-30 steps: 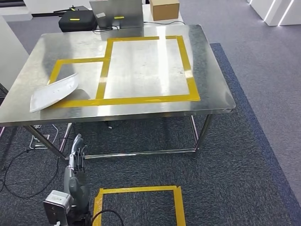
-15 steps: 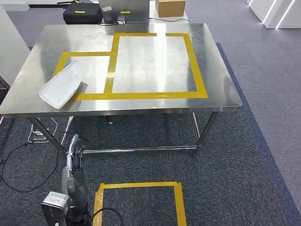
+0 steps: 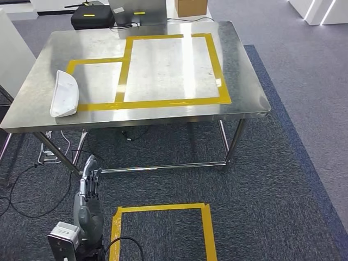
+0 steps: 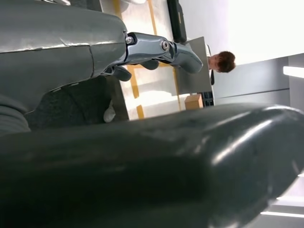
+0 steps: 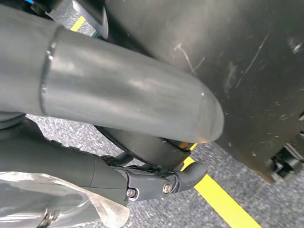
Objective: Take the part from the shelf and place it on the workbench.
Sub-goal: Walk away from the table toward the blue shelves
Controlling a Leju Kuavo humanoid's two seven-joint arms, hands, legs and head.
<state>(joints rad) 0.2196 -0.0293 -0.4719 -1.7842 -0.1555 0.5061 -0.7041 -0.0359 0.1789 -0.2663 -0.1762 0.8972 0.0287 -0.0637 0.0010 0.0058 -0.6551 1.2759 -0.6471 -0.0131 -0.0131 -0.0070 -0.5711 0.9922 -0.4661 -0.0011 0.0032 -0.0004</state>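
1. Head view: the white curved plastic part lies on the stainless steel workbench, at its left end, straddling the left edge of the smaller rectangle of the yellow tape outline. It rests on the workbench with nothing holding it, so I judge the placement done.
2. My left hand hangs low in front of the workbench, above the carpet, well apart from the part. Its fingers are extended and loosely apart, holding nothing. I read this as a rest posture, arm down at the side.
3. Right wrist view: my right hand hangs over the carpet near a yellow floor tape line. Thumb and dark fingers are straight, nothing gripped between them.
4. Beyond the workbench's far edge sit a black case, a grey laptop and a brown cardboard box.
5. Yellow floor tape square, just before the workbench, probably marks my standing spot.
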